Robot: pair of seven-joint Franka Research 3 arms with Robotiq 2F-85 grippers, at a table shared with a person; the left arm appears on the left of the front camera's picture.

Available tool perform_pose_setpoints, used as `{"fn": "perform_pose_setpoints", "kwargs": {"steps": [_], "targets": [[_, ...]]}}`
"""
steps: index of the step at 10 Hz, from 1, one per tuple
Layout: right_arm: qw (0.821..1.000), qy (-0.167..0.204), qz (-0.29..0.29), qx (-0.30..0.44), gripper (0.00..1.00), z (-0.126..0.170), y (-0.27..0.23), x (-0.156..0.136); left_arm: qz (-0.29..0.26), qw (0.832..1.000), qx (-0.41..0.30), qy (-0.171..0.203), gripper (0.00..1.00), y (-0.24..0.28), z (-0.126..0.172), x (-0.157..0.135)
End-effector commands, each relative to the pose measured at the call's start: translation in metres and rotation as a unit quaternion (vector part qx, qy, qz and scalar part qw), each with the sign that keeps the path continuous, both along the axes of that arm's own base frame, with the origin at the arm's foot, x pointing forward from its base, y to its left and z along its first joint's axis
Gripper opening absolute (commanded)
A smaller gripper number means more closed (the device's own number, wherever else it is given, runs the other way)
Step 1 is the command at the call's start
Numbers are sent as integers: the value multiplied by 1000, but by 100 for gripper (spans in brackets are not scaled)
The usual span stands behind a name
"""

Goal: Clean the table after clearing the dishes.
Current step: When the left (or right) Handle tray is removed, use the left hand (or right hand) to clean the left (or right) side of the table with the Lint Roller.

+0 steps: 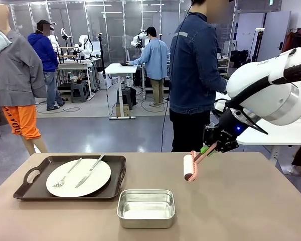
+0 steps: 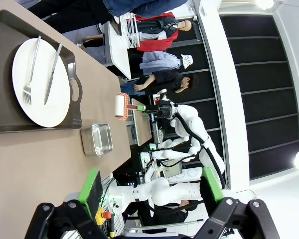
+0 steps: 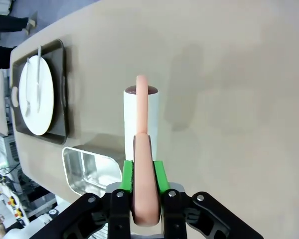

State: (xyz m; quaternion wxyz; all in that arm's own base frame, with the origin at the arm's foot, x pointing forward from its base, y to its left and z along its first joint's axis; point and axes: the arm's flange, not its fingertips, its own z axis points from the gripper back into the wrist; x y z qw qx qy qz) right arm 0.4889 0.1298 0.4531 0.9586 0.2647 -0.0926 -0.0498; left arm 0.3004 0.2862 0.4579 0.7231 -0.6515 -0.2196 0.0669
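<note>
Pan (image 1: 146, 208) first, since everything else is placed from it: the shiny steel pan sits on the tan table (image 1: 251, 211), close to the robot's edge and about midway along it. To the pan's left and a little farther back you see the dark brown tray (image 1: 32, 190). Its near corner is just beside the pan's far left corner, and you cannot tell whether they touch. A white plate (image 1: 93, 183) lies on the tray, with a fork (image 1: 67, 174) and a knife (image 1: 89, 171) resting side by side on it, both slanted.

Right of the pan and beyond it, your right gripper (image 1: 211, 147) is pinched tight on the pink handle of the lint roller (image 1: 188, 167). The white roll hangs tilted over bare tabletop, and in the right wrist view its shadow falls apart from it. The pan's far right corner is the nearest thing to the roll.

Your left gripper (image 2: 150, 185) is spread wide, its green pads well apart. It looks over the table from the robot's side, with the tray nearer to it than the pan.

Beyond the pan and slightly right, a person (image 1: 195, 75) in a denim jacket stands past the table's far edge.
</note>
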Motion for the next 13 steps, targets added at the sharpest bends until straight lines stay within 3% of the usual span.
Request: {"fn": "perform_pose_setpoints", "kwargs": {"steps": [1, 3, 6, 10, 13], "targets": [[998, 18, 17, 57, 21, -31, -9, 31, -4, 1000, -2, -1, 100, 1, 2, -4], [996, 31, 27, 78, 21, -44, -15, 42, -4, 1000, -2, -1, 100, 1, 2, -4], [987, 90, 53, 121, 21, -77, -20, 59, -4, 1000, -2, -1, 100, 1, 2, -4], [992, 53, 39, 105, 21, -110, -19, 48, -4, 1000, -2, -1, 100, 1, 2, -4], [992, 60, 39, 100, 21, -135, -39, 36, -4, 1000, -2, -1, 100, 1, 2, -4]]}}
